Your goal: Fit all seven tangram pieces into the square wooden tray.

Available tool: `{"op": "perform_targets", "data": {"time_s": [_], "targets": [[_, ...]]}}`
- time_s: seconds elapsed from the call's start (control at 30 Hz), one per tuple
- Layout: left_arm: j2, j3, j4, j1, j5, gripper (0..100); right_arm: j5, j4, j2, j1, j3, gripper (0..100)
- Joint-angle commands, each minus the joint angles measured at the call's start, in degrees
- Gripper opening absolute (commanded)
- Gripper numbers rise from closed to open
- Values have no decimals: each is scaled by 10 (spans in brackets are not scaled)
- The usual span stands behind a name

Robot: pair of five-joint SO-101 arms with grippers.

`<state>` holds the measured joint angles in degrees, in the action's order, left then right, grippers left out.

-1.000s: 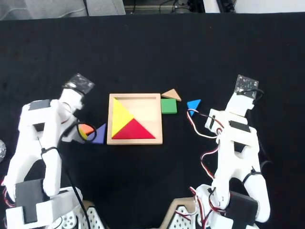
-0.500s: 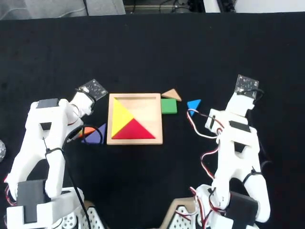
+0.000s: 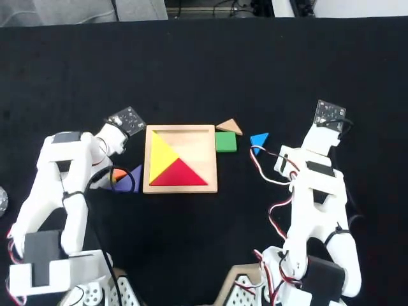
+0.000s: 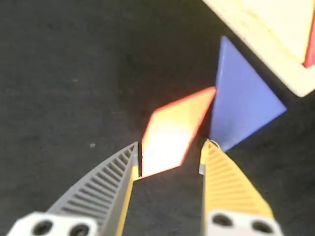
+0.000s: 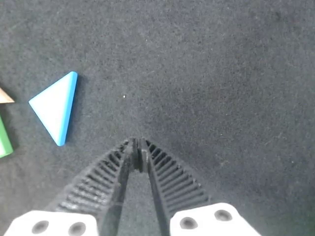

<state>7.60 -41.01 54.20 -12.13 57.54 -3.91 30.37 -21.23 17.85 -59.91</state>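
Observation:
The square wooden tray [image 3: 180, 187] lies mid-table with a yellow triangle [image 3: 162, 155] and a red triangle [image 3: 181, 173] in it. Left of it, an orange parallelogram [image 4: 172, 130] touches a purple triangle [image 4: 243, 101] beside the tray's corner [image 4: 263, 46]. My left gripper [image 4: 170, 150] is open, low over the cloth, its fingertips on either side of the parallelogram's near end. Right of the tray lie a tan triangle [image 3: 229, 126], a green square [image 3: 225, 141] and a blue triangle [image 3: 259, 139]. My right gripper [image 5: 137, 145] is shut and holds nothing, a short way from the blue triangle [image 5: 54, 105].
Black cloth covers the whole table. The far third [image 3: 204, 70] holds no objects. The two arm bases [image 3: 57, 274] stand at the near edge. Red and white cables [image 3: 268, 169] hang by the right arm.
The left arm has swung right toward the tray, bringing its gripper onto the orange parallelogram. The right arm has not moved.

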Motion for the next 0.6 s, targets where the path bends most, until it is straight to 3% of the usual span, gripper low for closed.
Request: {"op": "perform_targets", "data": {"time_s": [0.0,0.43,0.57], "targets": [[-25,32,39,22,8,209,-2,-11,-21,-11,34,14],[-157,138,36,19,8,209,-2,-11,-21,-11,35,14],[-186,183,77,18,9,209,-2,-11,-21,-11,35,14]]}}
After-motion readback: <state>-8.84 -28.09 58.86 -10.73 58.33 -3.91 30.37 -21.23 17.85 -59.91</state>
